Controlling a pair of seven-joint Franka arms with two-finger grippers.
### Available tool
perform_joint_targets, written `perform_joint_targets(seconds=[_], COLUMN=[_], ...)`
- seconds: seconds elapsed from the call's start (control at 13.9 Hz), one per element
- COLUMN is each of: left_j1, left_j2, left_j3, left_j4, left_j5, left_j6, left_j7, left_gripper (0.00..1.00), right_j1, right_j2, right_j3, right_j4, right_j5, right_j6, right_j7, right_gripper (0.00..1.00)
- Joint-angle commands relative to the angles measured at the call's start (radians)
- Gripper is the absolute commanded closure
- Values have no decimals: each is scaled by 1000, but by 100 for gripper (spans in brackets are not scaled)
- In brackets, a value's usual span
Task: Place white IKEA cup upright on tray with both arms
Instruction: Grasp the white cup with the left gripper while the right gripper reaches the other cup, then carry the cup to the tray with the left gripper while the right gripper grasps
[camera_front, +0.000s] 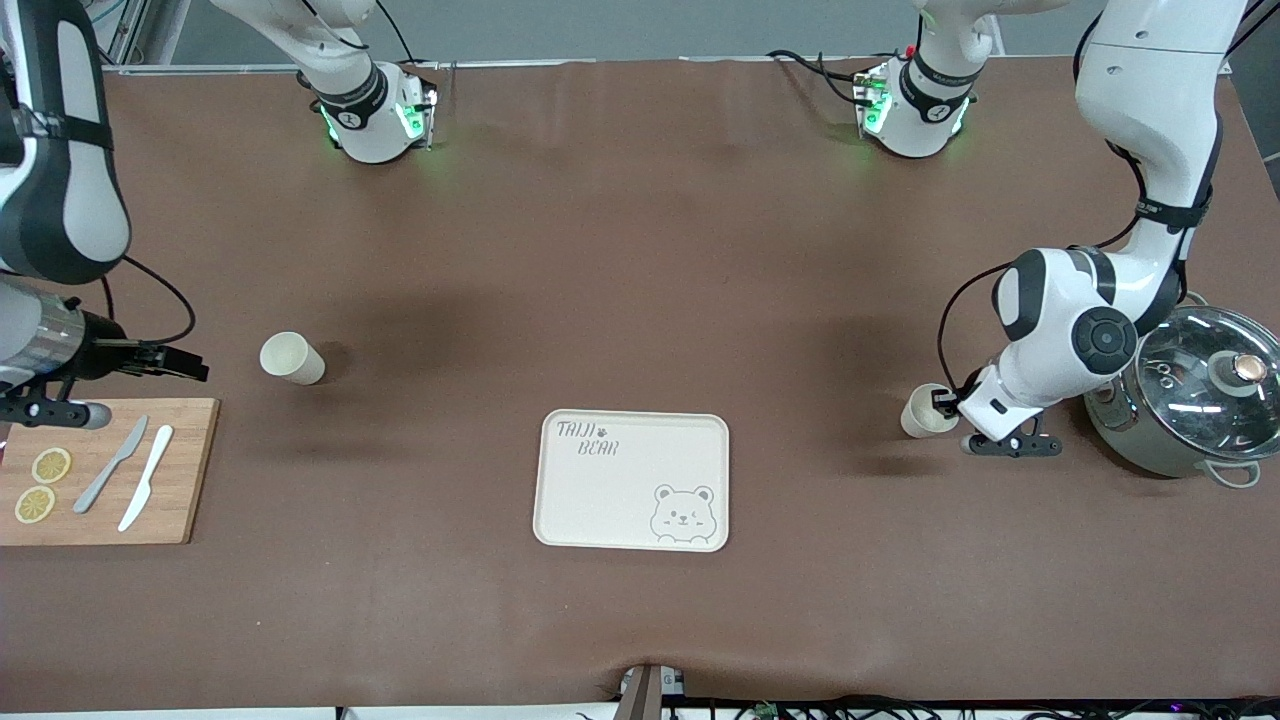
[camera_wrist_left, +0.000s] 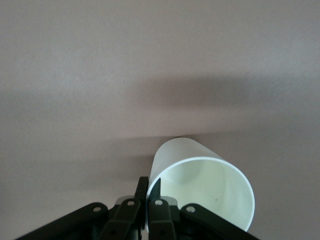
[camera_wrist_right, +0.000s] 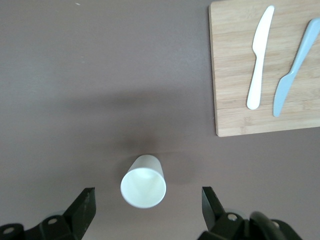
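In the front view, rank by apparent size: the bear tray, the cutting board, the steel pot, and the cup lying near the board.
1. Cutting board, though cut off at the view's edge
2. Bear tray, close to the board
3. Steel pot, also cut off
4. Cup, plainly smallest

Brown table (camera_front: 640, 250): tray (camera_front: 600, 500), two cups (camera_front: 291, 357) (camera_front: 926, 411), cutting board (camera_front: 190, 470), pot (camera_front: 1150, 440).
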Motion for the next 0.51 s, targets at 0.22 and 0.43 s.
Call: perform_joint_targets(seconds=[0.22, 0.43], left_j1=[-119, -225], left_j2=[20, 109], left_j3=[-2, -2], left_j4=[221, 370], left_j5=[-18, -33], left_j6=[-181, -203], left_j7=[-109, -268], left_gripper=[100, 100], right_j1=[-48, -62], right_j2=[-14, -14], right_j3=[14, 14], right_j4=[-172, -259], right_j5=[-13, -13], right_j6=[137, 236], right_j7=[-14, -44], right_gripper=[7, 7])
